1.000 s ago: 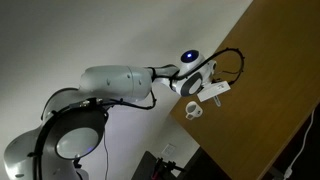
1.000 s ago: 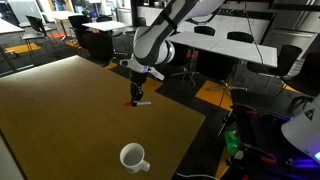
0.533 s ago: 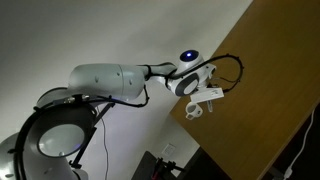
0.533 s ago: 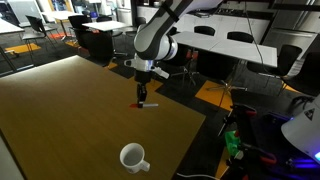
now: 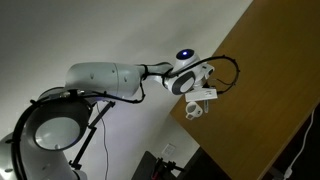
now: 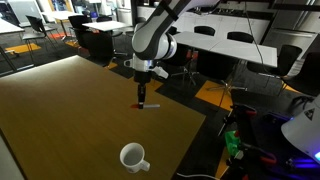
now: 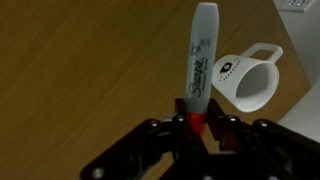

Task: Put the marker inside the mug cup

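Observation:
My gripper [image 7: 195,122] is shut on the marker [image 7: 200,62], a slim grey stick with a red band at the fingers and a whitish far end. In an exterior view the gripper [image 6: 142,96] holds the marker [image 6: 142,101] level, well above the brown table [image 6: 60,110]. The white mug [image 6: 133,157] with a loop handle stands upright near the table's front edge, well apart from the gripper. In the wrist view the mug [image 7: 246,80] shows to the right of the marker. In the tilted exterior view the gripper [image 5: 205,94] is just above the mug [image 5: 194,111].
The table's edge [image 6: 197,130] runs close to the mug and the gripper. Beyond it stand office tables and chairs [image 6: 240,40], and a green object [image 6: 232,146] lies on the floor. The tilted exterior view shows a grey wall [image 5: 60,30] behind the arm.
The gripper with the marker moved a little up and sideways over the first half second. Since then it has barely moved.

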Controlling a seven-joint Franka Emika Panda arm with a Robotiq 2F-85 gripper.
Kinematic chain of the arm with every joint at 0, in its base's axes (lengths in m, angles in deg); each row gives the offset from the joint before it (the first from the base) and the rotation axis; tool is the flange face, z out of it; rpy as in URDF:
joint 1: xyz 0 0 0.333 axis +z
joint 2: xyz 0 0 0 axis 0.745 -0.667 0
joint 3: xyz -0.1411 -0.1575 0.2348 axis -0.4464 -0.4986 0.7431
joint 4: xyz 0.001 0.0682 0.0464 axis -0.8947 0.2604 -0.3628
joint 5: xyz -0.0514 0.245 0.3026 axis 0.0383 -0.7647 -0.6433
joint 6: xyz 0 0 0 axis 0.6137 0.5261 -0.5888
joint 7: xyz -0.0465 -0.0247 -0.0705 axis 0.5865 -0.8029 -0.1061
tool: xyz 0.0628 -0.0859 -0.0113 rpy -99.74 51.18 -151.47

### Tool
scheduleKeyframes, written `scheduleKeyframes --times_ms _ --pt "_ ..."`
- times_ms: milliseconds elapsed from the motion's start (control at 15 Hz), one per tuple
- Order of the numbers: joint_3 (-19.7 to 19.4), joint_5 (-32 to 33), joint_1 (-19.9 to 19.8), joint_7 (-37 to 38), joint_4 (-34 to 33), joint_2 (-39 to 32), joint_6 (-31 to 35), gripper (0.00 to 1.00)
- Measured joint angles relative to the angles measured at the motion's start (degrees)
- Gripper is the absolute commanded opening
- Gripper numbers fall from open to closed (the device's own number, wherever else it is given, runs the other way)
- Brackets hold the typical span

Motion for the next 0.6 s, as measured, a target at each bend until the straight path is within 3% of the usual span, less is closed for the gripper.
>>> scheduleKeyframes --times_ms 267,600 --pt "-0.8 0.0 0.9 1.3 0.4 -0.2 0.6 0.06" --pt "-3.6 0.7 6.5 10.0 3.6 0.4 4.6 0.06"
